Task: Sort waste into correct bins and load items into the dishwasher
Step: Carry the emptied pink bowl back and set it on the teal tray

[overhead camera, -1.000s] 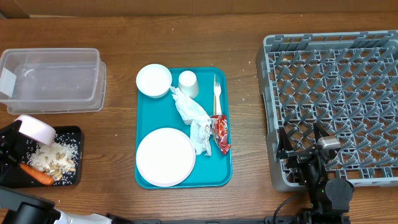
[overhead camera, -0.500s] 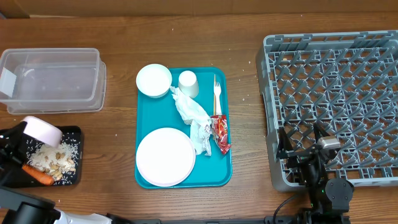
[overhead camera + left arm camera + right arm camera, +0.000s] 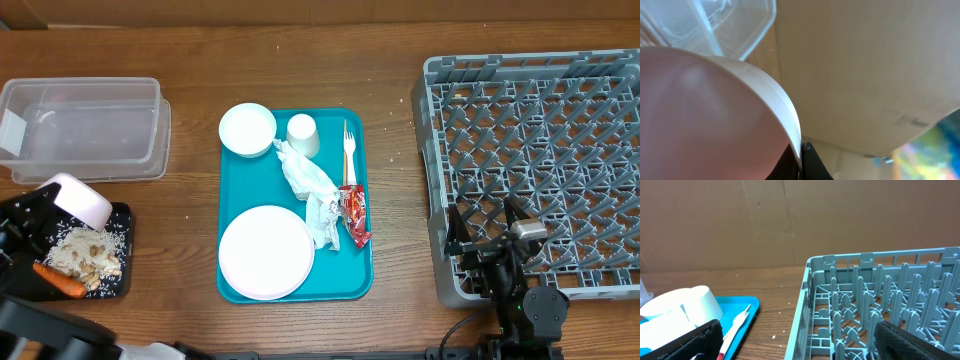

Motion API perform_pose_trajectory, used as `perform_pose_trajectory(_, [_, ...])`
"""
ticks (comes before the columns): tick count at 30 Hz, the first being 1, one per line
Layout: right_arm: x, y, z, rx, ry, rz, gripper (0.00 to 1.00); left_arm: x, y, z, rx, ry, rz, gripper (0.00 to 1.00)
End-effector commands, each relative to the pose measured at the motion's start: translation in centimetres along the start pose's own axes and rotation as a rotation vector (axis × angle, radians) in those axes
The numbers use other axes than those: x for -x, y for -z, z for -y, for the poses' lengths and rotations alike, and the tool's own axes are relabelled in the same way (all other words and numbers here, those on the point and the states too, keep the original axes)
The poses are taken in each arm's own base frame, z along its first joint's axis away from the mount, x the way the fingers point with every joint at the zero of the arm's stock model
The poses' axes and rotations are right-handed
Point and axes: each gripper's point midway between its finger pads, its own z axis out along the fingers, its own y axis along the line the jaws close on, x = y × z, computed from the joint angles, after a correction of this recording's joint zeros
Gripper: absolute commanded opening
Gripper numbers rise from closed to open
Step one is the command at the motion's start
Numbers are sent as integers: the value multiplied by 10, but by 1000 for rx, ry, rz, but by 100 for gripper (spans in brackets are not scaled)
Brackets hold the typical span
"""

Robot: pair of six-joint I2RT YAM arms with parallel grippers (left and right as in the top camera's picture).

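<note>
Left gripper (image 3: 42,208) is clamped on the rim of a round white bowl (image 3: 82,201), which is tipped over the flat black rectangular tray (image 3: 120,282). Beige rice-like scraps (image 3: 88,255) and an orange carrot (image 3: 60,281) lie in that tray.

We judge the emptying step nearly done. The next move calls for carrying the bowl to the teal serving tray (image 3: 238,180), short of the grey pegged plastic dish rack (image 3: 540,150). A handover seems likely, since the right gripper (image 3: 482,224) sits at the rack's edge, fingers spread, holding nothing.

Only the overhead view shows the layout. The left wrist view shows the bowl's wall clean of scraps and the clear rectangular plastic tub (image 3: 735,25) behind it.
</note>
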Motion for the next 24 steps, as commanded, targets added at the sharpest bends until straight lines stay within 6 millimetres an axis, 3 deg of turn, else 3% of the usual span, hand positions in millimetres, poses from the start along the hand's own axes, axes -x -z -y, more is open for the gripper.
perform_pose_trajectory(1, [-2, 0, 1, -3, -2, 3, 100, -26, 1, 29, 182, -221, 20, 4])
perform_pose_trajectory(5, [-2, 0, 1, -3, -2, 3, 100, -58, -17, 46, 283, -356, -8, 4])
perform_pose_trajectory(6, [-2, 0, 1, -3, -2, 3, 100, -73, -29, 51, 329, -425, -27, 4])
perform_pose_trajectory(8, [-2, 0, 1, -3, -2, 3, 100, -82, -41, 51, 391, -473, -37, 4])
perform_pose_trajectory(17, [-2, 0, 1, -3, -2, 3, 100, -152, -145, 23, 739, -775, -133, 4])
perform_pose_trajectory(24, [-2, 0, 1, -3, -2, 3, 100, -201, -214, -22, 941, -1015, -152, 4])
